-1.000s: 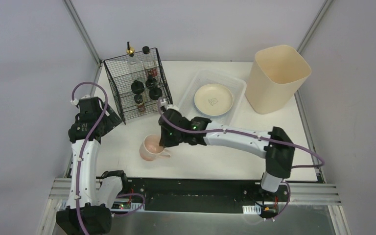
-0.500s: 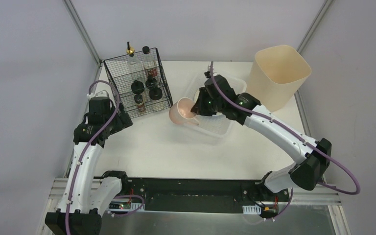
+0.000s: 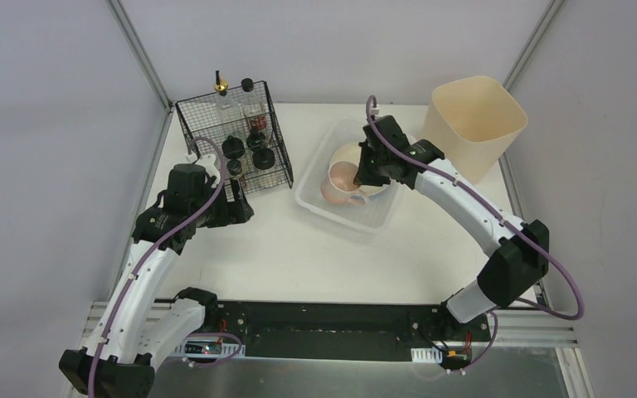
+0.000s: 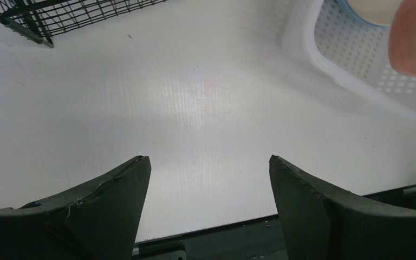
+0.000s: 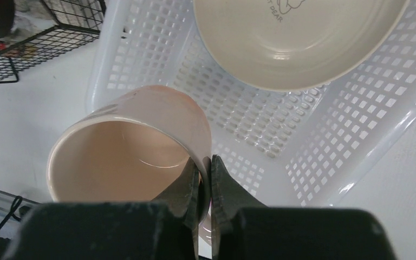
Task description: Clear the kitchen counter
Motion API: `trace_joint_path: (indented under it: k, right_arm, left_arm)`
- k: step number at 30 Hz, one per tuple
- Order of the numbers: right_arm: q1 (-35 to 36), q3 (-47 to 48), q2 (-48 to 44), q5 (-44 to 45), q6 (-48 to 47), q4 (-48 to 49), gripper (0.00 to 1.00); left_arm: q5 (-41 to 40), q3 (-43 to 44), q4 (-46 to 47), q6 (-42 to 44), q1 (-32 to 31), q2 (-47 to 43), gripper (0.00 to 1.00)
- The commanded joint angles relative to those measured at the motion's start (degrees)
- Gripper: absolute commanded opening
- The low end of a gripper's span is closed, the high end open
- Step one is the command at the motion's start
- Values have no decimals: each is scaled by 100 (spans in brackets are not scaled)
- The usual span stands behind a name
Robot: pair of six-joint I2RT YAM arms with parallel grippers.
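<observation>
My right gripper point(image 3: 363, 178) point(image 5: 205, 168) is shut on the rim of a pink mug point(image 3: 342, 184) point(image 5: 135, 146), one finger inside and one outside. It holds the mug tilted over the near left part of the white perforated basket point(image 3: 318, 196) point(image 5: 357, 135), beside a cream plate point(image 3: 375, 156) point(image 5: 298, 43) that lies in the basket. My left gripper point(image 3: 245, 214) point(image 4: 208, 162) is open and empty, well above the white kitchen counter point(image 3: 299, 257) point(image 4: 184, 97) near the wire rack. The mug shows blurred in the left wrist view point(image 4: 414, 38).
A black wire rack point(image 3: 232, 145) point(image 4: 59, 16) with several dark-capped bottles stands at the back left. A tall cream bin point(image 3: 469, 133) stands at the back right. The metal frame point(image 3: 332, 319) edges the counter's near side.
My right gripper lifted the pink mug from the counter's front left and carried it back and right over the basket. My left arm swung right toward the rack's near corner.
</observation>
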Motion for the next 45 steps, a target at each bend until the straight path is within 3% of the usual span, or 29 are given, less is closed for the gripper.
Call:
trace_joint_path:
  k: [1, 12, 15, 31, 33, 40, 45]
  right_arm:
    - [-141, 490, 299, -199, -307, 133, 0]
    - [-174, 528, 1221, -393, -376, 336, 0]
    - [-169, 493, 1359, -396, -506, 467, 0]
    - [-27, 458, 1993, 2, -458, 617, 0]
    - [12, 467, 2032, 91, -497, 595, 6]
    - [160, 555, 2038, 267, -473, 447, 40]
    - [300, 624, 1736, 421, -416, 383, 50]
  left_arm:
    - [357, -51, 179, 177, -191, -17, 83]
    - [536, -93, 171, 266, -252, -2, 89]
    - [597, -93, 167, 291, -252, -37, 99]
    - [439, -119, 169, 320, -252, -143, 99]
    - [429, -123, 170, 335, -252, -177, 99]
    - [409, -125, 170, 344, -251, -133, 99]
    - [374, -128, 170, 338, -252, -144, 99]
